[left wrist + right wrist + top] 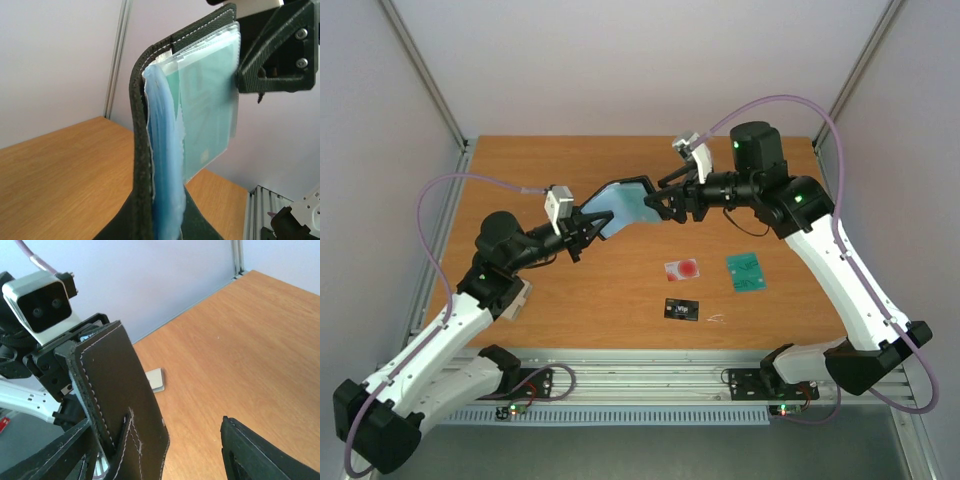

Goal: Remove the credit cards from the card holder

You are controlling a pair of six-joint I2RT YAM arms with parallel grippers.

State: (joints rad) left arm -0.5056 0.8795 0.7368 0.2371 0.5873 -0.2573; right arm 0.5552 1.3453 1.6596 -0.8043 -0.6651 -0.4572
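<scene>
The card holder (620, 205) hangs opened in the air over the table's middle, pale blue inside. My left gripper (588, 228) is shut on its lower left end; in the left wrist view the gripper (165, 230) pinches the black cover and blue sleeves. A teal credit card (207, 115) sits in a clear sleeve. My right gripper (660, 200) is open at the holder's upper right end. In the right wrist view the black cover (120, 390) lies beside one finger. On the table lie a whitish card with a red spot (681, 269), a black card (682, 310) and a teal card (747, 271).
A small pale scrap (716, 319) lies right of the black card. A pale flat piece (156, 379) rests on the wood by the left arm. Metal posts and pale walls close in the table's back corners. The arm bases stand at the near edge.
</scene>
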